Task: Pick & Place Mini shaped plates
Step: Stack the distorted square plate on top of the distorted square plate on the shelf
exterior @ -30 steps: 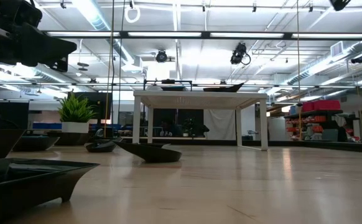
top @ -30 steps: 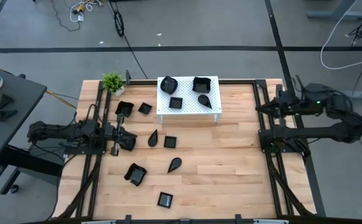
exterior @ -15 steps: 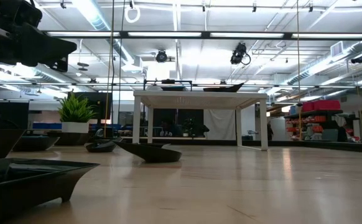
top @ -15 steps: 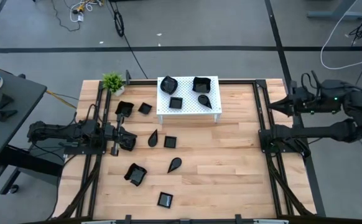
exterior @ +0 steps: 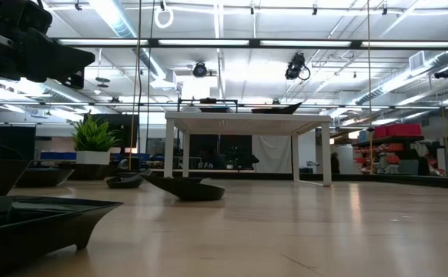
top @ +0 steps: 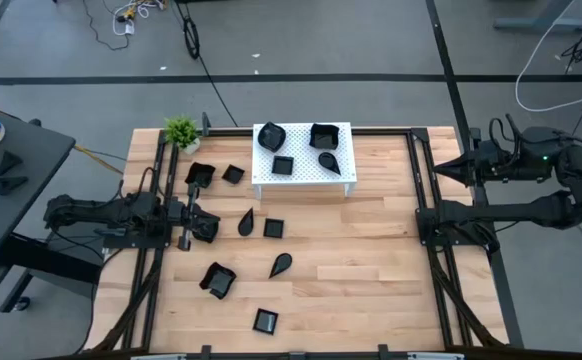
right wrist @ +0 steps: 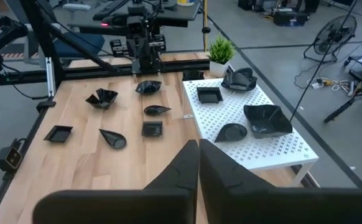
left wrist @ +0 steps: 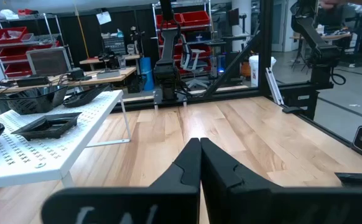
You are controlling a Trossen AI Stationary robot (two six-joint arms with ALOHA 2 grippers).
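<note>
Several small glossy black mini shaped plates lie on the wooden table, among them a teardrop one (top: 281,264), a square one (top: 265,321) and a wavy one (top: 218,280). More of them sit on top of the white perforated stand (top: 304,178), such as a square one (right wrist: 209,94) and a teardrop one (right wrist: 231,132). My left gripper (top: 209,226) hovers level at the table's left side, shut and holding nothing (left wrist: 199,144). My right gripper (top: 443,169) is raised near the right edge, shut and holding nothing (right wrist: 198,145). It points toward the stand.
A small green potted plant (top: 181,131) stands at the far left corner. Black frame rails (top: 426,215) run along both sides of the table. Bare wood (top: 371,260) lies between the plates and the right rail. Beyond the table stands a grey side table (top: 11,190).
My right gripper has drawn back toward the table's right edge and risen a little, away from the stand. The plates have stayed in place.
</note>
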